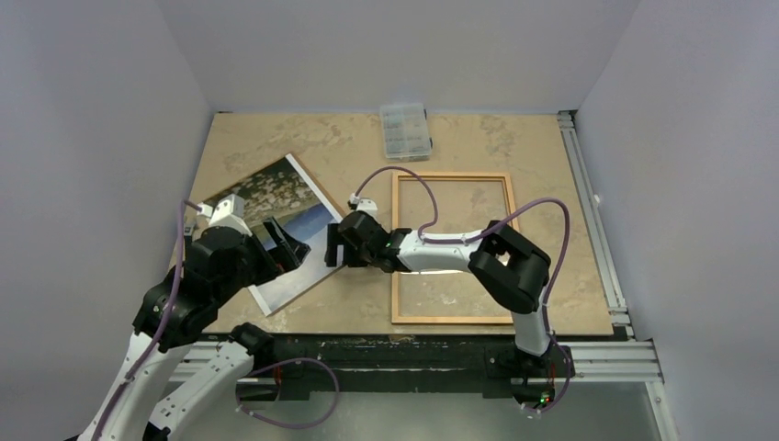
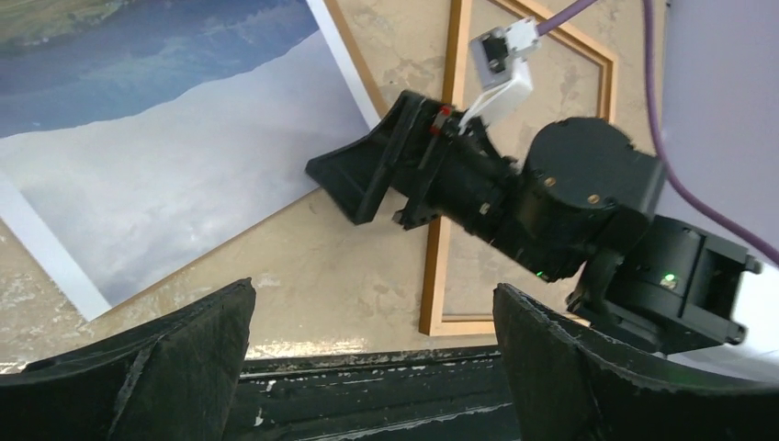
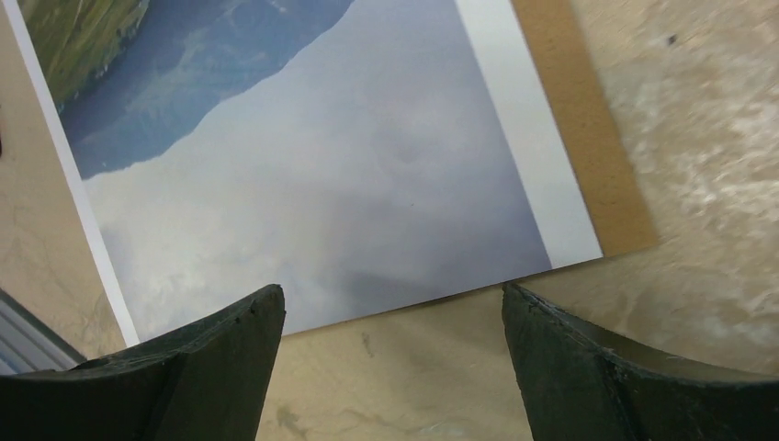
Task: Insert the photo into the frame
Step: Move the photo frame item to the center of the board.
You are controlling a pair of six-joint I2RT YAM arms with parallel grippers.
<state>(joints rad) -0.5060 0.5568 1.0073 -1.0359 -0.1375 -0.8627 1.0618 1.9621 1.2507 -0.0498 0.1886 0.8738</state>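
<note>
The photo (image 1: 276, 191) lies face up and tilted at the left of the table on a brown backing board (image 3: 588, 138). Its pale lower part (image 3: 321, 175) fills the right wrist view. The frame (image 1: 512, 257) lies flat at the right, table top showing inside its rails. My right gripper (image 1: 331, 248) reaches left across the frame's left rail and stands open at the photo's near-right edge (image 3: 390, 292), with nothing between its fingers. My left gripper (image 1: 287, 246) hovers open over the photo's lower part and faces the right gripper (image 2: 367, 175). It holds nothing (image 2: 374, 289).
A small clear plastic compartment box (image 1: 405, 129) sits at the table's far edge. The table's black near edge (image 2: 367, 386) lies well short of the photo. Grey walls close in both sides. A metal rail (image 1: 588, 211) runs along the right.
</note>
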